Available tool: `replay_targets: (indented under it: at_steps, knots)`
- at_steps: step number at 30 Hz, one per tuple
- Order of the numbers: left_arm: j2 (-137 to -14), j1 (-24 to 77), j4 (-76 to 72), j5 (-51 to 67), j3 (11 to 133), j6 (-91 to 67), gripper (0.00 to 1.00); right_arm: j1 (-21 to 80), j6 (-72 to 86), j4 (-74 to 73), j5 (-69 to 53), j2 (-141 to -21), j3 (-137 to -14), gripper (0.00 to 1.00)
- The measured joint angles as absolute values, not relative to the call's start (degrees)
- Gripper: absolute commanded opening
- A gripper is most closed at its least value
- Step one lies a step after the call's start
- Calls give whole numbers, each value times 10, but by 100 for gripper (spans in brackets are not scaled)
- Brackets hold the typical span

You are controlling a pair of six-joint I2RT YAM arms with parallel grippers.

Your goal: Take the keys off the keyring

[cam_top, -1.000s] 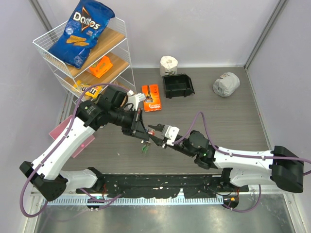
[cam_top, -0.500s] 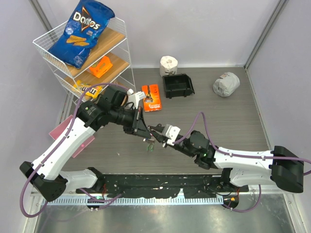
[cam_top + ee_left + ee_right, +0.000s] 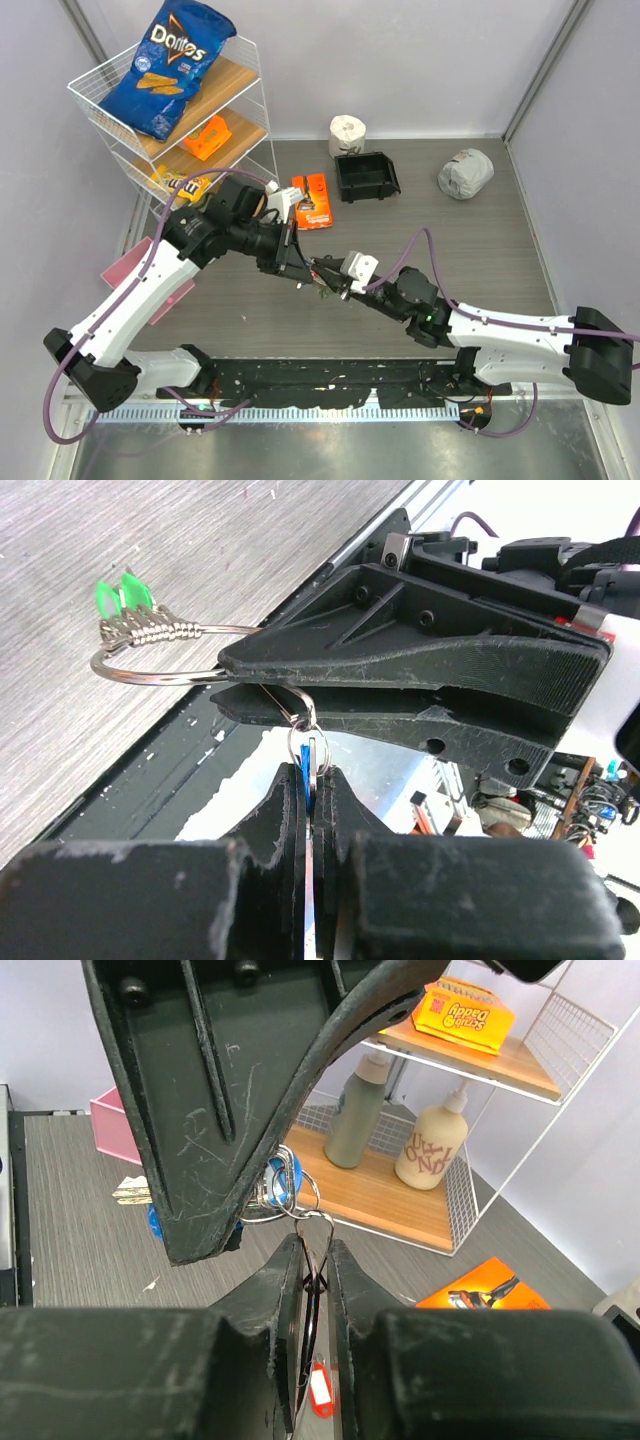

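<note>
The two grippers meet above the table's middle. My left gripper is shut on a blue-tagged key, which hangs on a small split ring. My right gripper is shut on the thin silver wire keyring. In the left wrist view the right gripper's black fingers clamp that ring. Several keys with green tags are bunched at the ring's free end. A red tag hangs below the right fingers, and a blue tag sits beside the left finger.
A white wire shelf at the back left holds a Doritos bag, an orange packet and bottles. An orange packet, a black bin, a paper roll and a grey crumpled bag lie farther back. A pink box is at the left.
Both grippers have shifted a little right and away from the bases, still joined at the keys. The green-tagged bunch has moved right with them.
</note>
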State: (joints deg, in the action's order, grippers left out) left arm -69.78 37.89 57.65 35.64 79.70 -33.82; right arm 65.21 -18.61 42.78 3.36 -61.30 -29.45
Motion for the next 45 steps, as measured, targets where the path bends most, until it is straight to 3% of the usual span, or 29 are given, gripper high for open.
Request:
replay_targets:
  at_steps: [23,25,26,28,31,45]
  knots:
    - [-703,383,568,296,809,-272,0,604,-97,356,-24,-611,-323,5]
    - [-702,383,569,297,813,-277,0,603,-100,358,-27,-610,-325,14]
    - [-702,383,568,297,814,-279,0,603,-102,359,-27,-610,-325,28]
    - [-700,383,568,298,814,-282,0,603,-103,360,-29,-609,-325,42]
    - [-694,382,564,302,815,-291,0,602,-107,342,-27,-608,-324,49]
    - [-674,382,488,322,801,-365,0,636,-141,419,46,-606,-272,57]
